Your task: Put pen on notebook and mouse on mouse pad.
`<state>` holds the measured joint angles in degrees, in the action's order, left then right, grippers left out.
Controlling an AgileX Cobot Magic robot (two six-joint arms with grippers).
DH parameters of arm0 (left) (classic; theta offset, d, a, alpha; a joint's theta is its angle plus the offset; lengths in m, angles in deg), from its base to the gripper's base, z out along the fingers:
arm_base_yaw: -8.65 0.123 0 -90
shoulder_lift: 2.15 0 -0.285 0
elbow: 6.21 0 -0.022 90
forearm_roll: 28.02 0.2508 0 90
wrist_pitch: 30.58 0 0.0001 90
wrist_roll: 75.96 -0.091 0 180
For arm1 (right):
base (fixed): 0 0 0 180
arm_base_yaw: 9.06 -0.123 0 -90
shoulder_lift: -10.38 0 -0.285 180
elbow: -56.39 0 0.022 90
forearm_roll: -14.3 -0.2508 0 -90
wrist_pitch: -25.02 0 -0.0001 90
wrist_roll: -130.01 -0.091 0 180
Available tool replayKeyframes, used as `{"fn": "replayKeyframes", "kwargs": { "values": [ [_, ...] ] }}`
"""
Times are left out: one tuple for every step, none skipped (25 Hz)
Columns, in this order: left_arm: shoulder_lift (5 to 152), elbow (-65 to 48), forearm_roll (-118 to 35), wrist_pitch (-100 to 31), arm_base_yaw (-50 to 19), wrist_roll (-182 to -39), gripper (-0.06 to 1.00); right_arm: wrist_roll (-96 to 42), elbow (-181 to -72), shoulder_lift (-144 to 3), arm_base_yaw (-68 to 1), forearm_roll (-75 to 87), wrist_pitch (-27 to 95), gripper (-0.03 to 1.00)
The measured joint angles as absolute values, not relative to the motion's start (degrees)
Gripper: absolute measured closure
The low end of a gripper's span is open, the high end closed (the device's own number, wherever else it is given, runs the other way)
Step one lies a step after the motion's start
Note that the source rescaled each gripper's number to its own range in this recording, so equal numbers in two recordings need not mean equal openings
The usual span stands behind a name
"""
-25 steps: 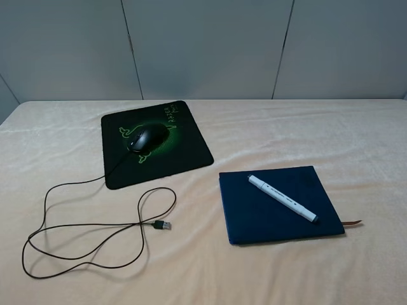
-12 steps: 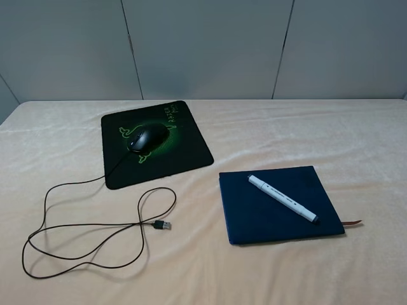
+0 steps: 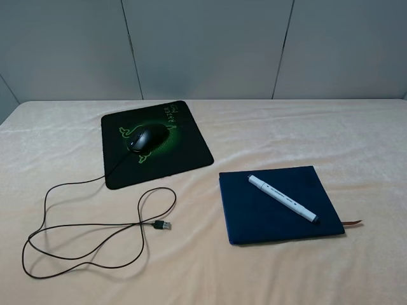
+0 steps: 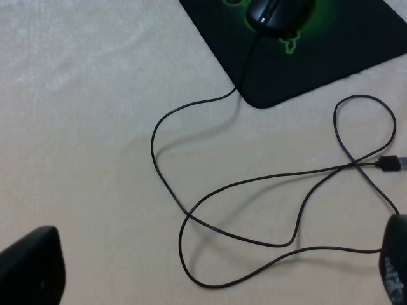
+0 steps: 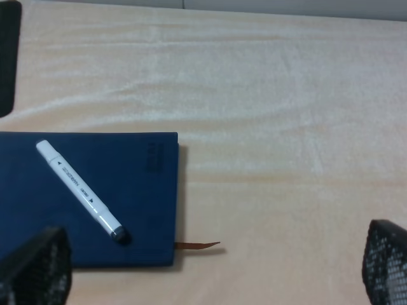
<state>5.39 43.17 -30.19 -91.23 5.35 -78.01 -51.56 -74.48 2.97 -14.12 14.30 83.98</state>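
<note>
Pen (image 3: 282, 198): light, stiff, slick barrel; lay on notebook (image 3: 254, 216), ahead of spread right fingers (image 5: 35, 270); pinch mid-barrel
Mouse (image 3: 147, 138): probably light, cable-dragged; beyond spread left fingers (image 4: 28, 267)

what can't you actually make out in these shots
- Pen: the print on its barrel is too small to read in either the high or right wrist view.
- Mouse: cut off by the edge of the left wrist view.
- Mouse pad: green lettering too small to read in the high view.
- Both arms: absent from the high view; wrist views show only dark finger corners.
</note>
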Motion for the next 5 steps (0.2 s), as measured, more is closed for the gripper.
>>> {"fn": "replayKeyframes", "kwargs": {
  "values": [
    [5.4, 43.2, -30.2, -91.2, 5.4, -78.0, -0.05, -51.6, -74.5, 3.0, -14.1, 14.3, 84.0, -0.03],
    [5.4, 43.2, -30.2, -91.2, 5.4, -78.0, -0.05, -51.6, -74.5, 3.0, -14.1, 14.3, 84.0, -0.03],
    [5.4, 43.2, -30.1, -91.2, 5.4, -78.0, -0.05, -51.6, -74.5, 3.0, -14.1, 14.3, 84.0, -0.03],
    [5.4, 43.2, -30.1, -91.2, 5.4, -78.0, -0.05, -51.6, -74.5, 3.0, -14.1, 14.3, 84.0, -0.03],
    [5.4, 43.2, -30.1, -91.2, 5.4, -78.0, -0.05, -51.6, -74.5, 3.0, -14.1, 14.3, 84.0, -0.03]
  ]
}}
